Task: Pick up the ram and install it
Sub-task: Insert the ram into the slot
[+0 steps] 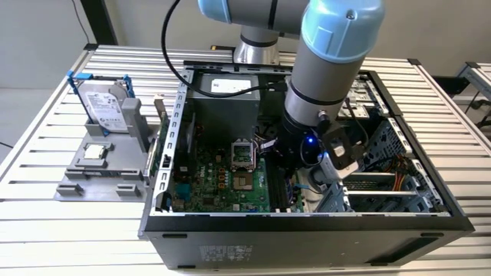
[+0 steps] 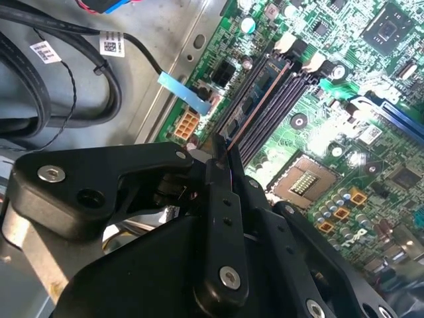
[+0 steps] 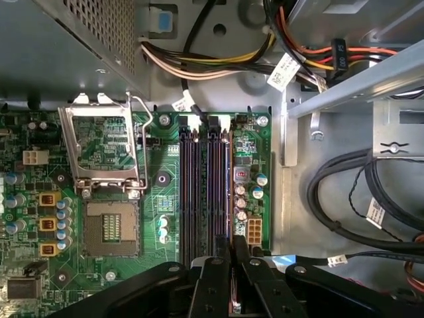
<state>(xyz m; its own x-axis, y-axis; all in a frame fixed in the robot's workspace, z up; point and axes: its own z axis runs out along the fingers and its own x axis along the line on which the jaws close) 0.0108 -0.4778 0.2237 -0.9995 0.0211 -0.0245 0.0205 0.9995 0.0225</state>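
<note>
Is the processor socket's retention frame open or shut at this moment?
Open. In the first wrist view the metal frame is swung back off the processor socket, whose contact grid lies bare. The gripper sits over the memory slots.

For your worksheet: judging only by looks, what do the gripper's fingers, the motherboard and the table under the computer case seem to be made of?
The fingers look like matte black plastic or coated metal, joined by bright screws; which one is hard to tell. The motherboard looks like glossy green laminate, with fine traces and soldered parts. The table seems bare aluminium: pale, ribbed, slotted profiles with a dull sheen.
</note>
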